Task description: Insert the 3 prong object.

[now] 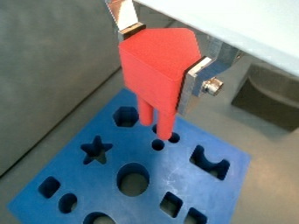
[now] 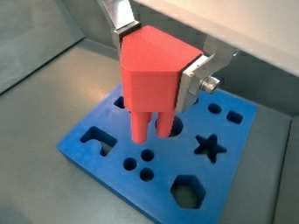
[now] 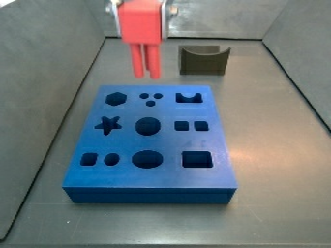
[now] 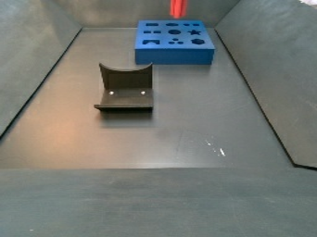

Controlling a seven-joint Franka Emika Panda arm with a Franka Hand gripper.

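While the gripper clamps its silver finger plates on the matte salmon-red 3 prong object, the thin prongs hang just above the glossy blue board with shaped cutouts.

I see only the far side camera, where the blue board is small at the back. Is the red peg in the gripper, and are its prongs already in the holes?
Observer: Yes. In both wrist views the gripper is shut on the 3 prong object.
Operator: And the prongs?
Observer: Not in yet. In a side view the prong tips hang above the blue board.
Operator: Where is the target?
Observer: A cluster of three small round holes lies at the board's edge nearest the dark curved block.
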